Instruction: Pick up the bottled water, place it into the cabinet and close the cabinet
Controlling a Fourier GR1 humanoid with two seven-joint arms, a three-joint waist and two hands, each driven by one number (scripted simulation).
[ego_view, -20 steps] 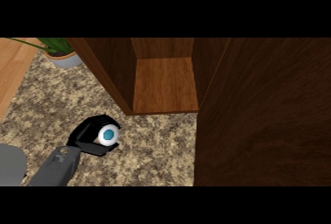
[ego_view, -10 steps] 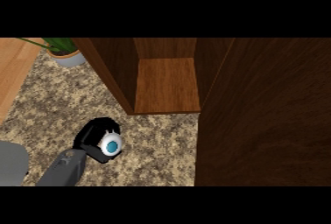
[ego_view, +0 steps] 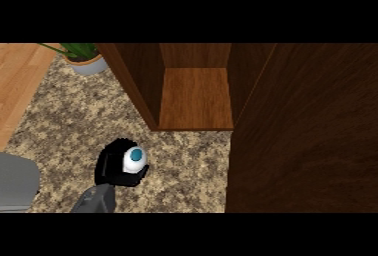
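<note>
The bottled water [ego_view: 134, 159], seen from above with its blue cap and white body, is held over the speckled counter [ego_view: 74, 115]. My left hand [ego_view: 111, 169] is shut on it, black fingers curled round its left side, its grey forearm coming in from the lower edge. The wooden cabinet [ego_view: 196, 100] stands open just beyond and to the right, and its shelf is bare. The cabinet door [ego_view: 303, 135] is swung out and fills the right side of the view. My right hand does not show.
A potted plant [ego_view: 85, 62] stands at the back left beside the cabinet's side wall. A light wooden strip [ego_view: 18, 85] runs along the counter's left edge. A grey arm part [ego_view: 15, 182] sits at the lower left corner.
The left hand dipped slightly with the bottle, then came back up and a little to the right, nearer the cabinet opening. The cabinet and door have not moved.
</note>
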